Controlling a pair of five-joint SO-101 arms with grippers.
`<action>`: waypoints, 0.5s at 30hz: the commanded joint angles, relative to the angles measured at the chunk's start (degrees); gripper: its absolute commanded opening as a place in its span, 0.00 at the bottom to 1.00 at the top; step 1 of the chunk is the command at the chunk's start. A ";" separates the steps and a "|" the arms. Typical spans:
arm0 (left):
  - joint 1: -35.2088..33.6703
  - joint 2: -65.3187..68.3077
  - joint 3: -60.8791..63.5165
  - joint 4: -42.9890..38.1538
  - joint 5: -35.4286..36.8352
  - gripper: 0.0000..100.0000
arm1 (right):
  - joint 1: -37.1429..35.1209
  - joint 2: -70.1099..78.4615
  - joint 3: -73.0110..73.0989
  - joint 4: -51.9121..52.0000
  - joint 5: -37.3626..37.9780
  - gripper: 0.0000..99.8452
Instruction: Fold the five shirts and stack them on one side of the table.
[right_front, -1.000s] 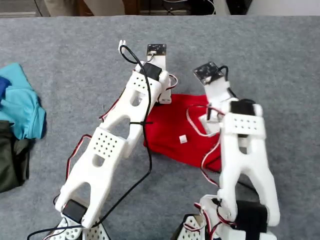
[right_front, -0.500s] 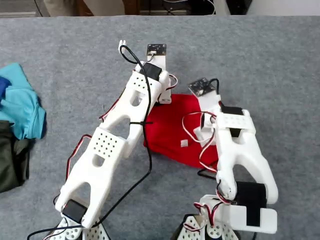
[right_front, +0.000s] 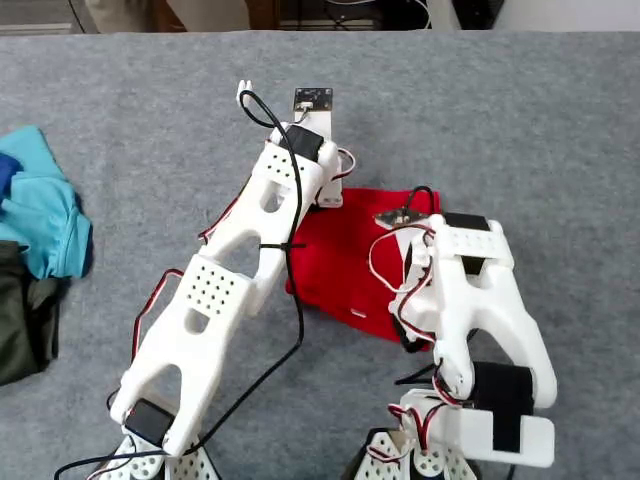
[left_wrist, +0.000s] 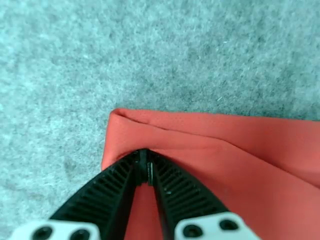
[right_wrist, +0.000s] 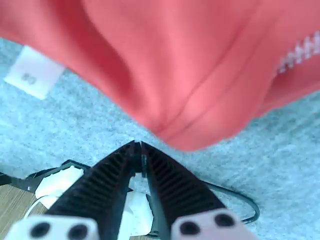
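A red shirt (right_front: 340, 255) lies folded in the middle of the grey table. My left gripper (left_wrist: 145, 167) is shut on a folded edge of the red shirt (left_wrist: 225, 150) near one of its corners, at the shirt's far side (right_front: 322, 195). My right gripper (right_wrist: 137, 146) is shut at the lower edge of the red shirt (right_wrist: 175, 65), which hangs lifted in front of it with a white label (right_wrist: 32, 72) showing. The right arm (right_front: 455, 290) covers the shirt's near right part.
A teal shirt (right_front: 45, 215) and a dark olive shirt (right_front: 25, 320) lie piled at the table's left edge. Both arm bases stand at the near edge. A black cable (right_wrist: 235, 197) runs over the table near the right arm's base. Bare grey table (right_front: 560, 130) spreads to the far right.
The right arm has drawn back from the shirt's far right edge toward its own base, bringing its gripper over the shirt's near part. The left arm has kept still.
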 joint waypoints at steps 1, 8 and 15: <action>-2.55 -0.04 -0.09 -0.79 0.26 0.02 | 1.19 -5.05 -4.62 1.14 -0.35 0.01; -2.55 -0.04 -0.09 -0.44 0.26 0.02 | 5.14 -12.00 -20.35 -12.48 0.09 0.01; -2.55 -0.04 -0.09 -0.44 0.26 0.02 | 3.38 -6.73 -16.66 -32.00 -0.35 0.01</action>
